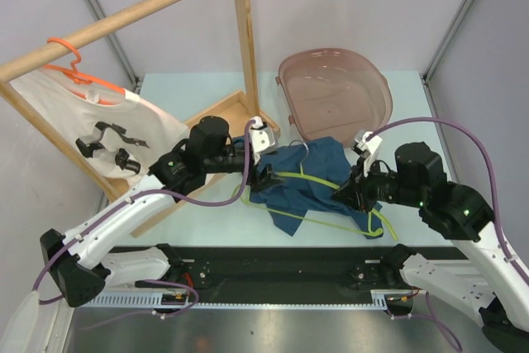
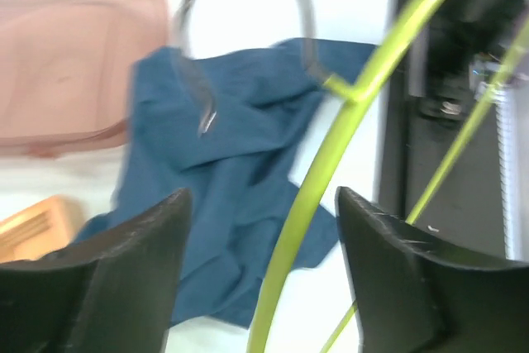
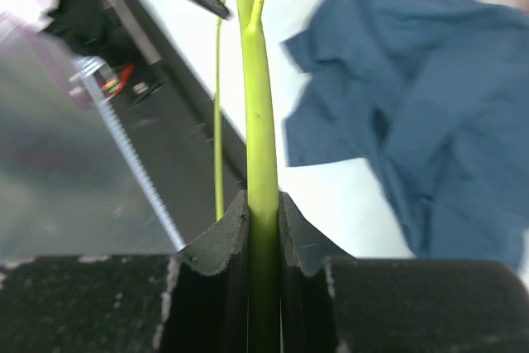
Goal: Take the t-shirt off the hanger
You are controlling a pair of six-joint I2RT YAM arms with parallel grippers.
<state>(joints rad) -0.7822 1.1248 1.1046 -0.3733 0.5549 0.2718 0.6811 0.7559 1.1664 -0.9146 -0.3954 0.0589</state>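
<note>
Currently at table centre, top view: t-shirt [image 1: 318,163], blue, crumpled flat on table [image 1: 190,93], between both arms. Held in the air above it: hanger [image 1: 318,180], lime green, thin, w/ metal hook.

R gripper [image 1: 343,193]: at shirt's right edge, high over table. Right wrist view: fingers [image 3: 219,245] clenched on hanger bar, both pads tight against it. Gripped section bare; blue fabric off to the right of bar, apart from it at the grip pt. Second thin green strand just left of gripped bar.

L gripper [image 1: 266,178]: at shirt's left edge, approx. opposite R gripper. Left wrist view: fingers [image 2: 124,279] released, spread wide, grasping nothing. Seen through the gap: hanger arm curving up to hook [image 2: 307,18], fabric bunched behind. Hook in the air over upper part of shirt. Pads clear of hanger and fabric, as far as visible.

Threading of hanger through shirt: cannot tell. From top, green bar partly over fabric, partly hidden, loop end sticking out past shirt's near-right corner.

Elsewhere: translucent pinkish bin [image 1: 335,88] at far side of table, just beyond shirt. Wooden rack [image 1: 244,31] at far left, w/ orange hanger [image 1: 70,59] on its rail carrying white garment [image 1: 50,109]. Both right next to blue shirt.
</note>
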